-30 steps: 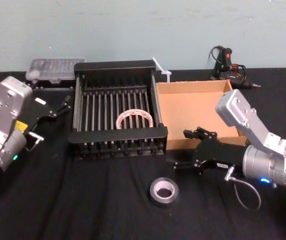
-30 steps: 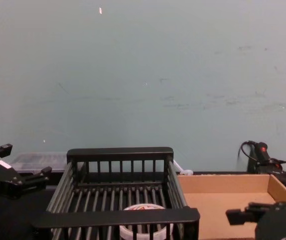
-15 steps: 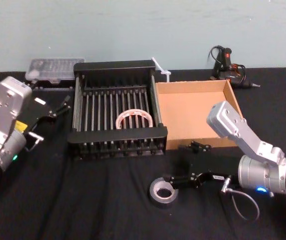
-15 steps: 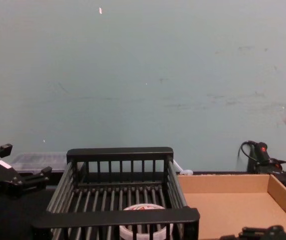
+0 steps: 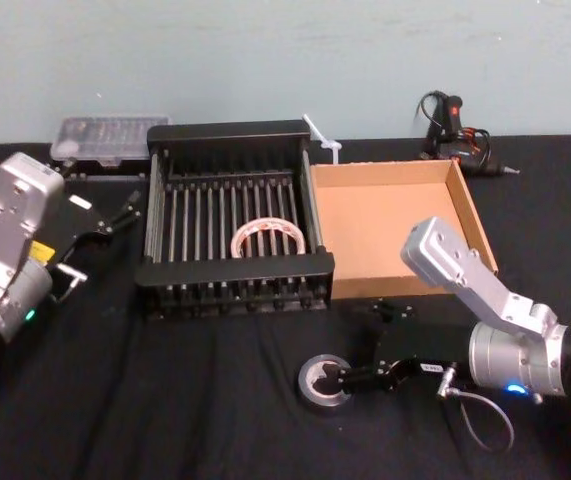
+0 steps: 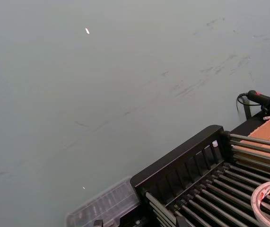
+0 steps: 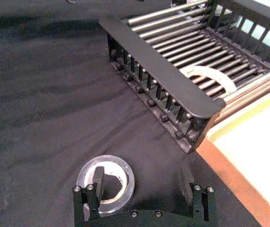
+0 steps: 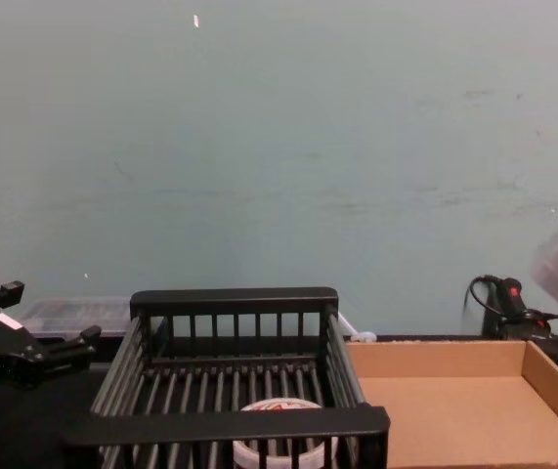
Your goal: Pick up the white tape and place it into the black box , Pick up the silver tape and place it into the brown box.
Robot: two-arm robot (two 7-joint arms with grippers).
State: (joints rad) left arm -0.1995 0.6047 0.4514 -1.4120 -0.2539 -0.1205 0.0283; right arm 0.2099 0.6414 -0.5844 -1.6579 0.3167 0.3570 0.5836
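Right tool (image 7: 142, 182) wide, one finger inside silver tape (image 7: 105, 183); white tape (image 5: 268, 238) in black box (image 5: 235, 270).

You are looking at a table (image 5: 165, 400) covered with a black cloth. It fills the lower part of the head view. The black box (image 5: 235, 290) sits on it in the middle, a bit left. The brown box (image 5: 470, 215) sits just beside it on the right, and their sides look like they touch. The silver tape (image 5: 315, 392) lies flat on the cloth in the lower middle, in front of both boxes. A clear plastic case (image 5: 105, 135) lies at the upper left, beside the black box's back left corner. A black tool with cords (image 5: 455, 135) lies at the upper right, behind the brown box. A small white thing (image 5: 323, 138) pokes up between the two boxes at the back.
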